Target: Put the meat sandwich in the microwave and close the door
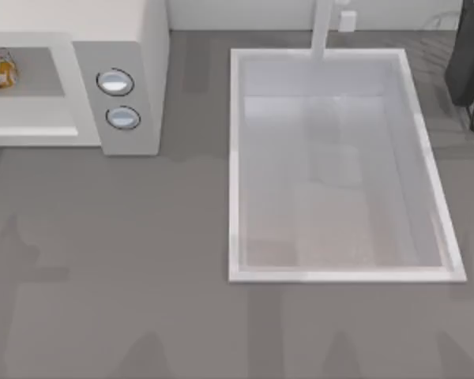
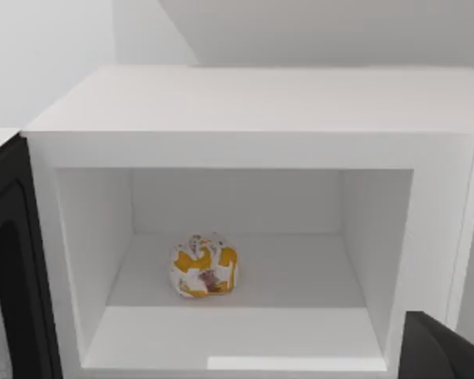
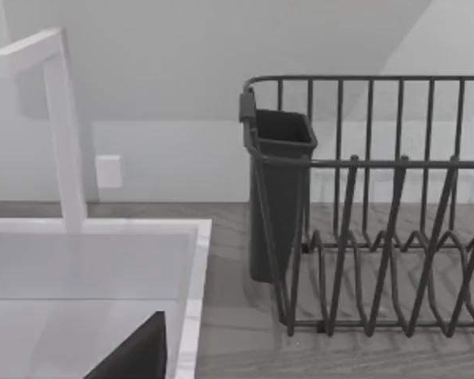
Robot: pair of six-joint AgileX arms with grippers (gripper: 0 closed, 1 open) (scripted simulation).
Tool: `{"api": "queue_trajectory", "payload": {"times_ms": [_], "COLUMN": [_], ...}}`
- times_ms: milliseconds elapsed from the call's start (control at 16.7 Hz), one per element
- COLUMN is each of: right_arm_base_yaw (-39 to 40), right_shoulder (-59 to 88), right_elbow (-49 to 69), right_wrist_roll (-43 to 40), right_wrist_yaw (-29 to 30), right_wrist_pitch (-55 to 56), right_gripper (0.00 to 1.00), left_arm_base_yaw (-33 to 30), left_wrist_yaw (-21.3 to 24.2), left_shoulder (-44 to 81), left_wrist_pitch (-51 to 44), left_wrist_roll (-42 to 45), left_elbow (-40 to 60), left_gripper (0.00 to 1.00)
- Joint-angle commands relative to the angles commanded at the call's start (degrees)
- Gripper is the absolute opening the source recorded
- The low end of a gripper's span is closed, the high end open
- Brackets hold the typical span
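Already the meat sandwich (image 2: 204, 268) — a small rounded lump, white with yellow-orange patches — sits on the floor of the boxy white microwave (image 2: 253, 110), near the middle of its cavity. So placing looks done; closing is the step in hand. The dark-framed door (image 2: 12, 260) stands swung wide open. Next move — push it shut. Whether either tool is spread, I cannot tell.

Grey counter (image 1: 126, 260), white sink (image 1: 233, 158) (dish rack (image 3: 395, 237) beside)
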Motion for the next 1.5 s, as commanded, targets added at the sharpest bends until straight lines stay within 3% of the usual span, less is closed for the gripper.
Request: {"api": "queue_trajectory", "payload": {"times_ms": [420,1260,1500], "right_arm_base_yaw": [0.00,0.00,0.00], "right_shoulder": [0.00,0.00,0.00], "right_elbow": [0.00,0.00,0.00], "right_wrist_roll": [0.00,0.00,0.00], "right_wrist_yaw": [0.00,0.00,0.00], "right_wrist_pitch": [0.00,0.00,0.00], "right_gripper": [1.00,1.00,1.00], "left_arm_base_yaw": [1.25,4.85,8.84], "left_wrist_yaw": [1.29,5.02,7.67], "left_shoulder": [3.22,-1.46,4.32], "left_wrist_pitch": [2.32,-3.45,-6.78], "left_wrist_roll": [0.08,0.06,3.51], "left_elbow": [0.50,1.35,7.39], "left_gripper": [0.00,0.00,0.00]}}
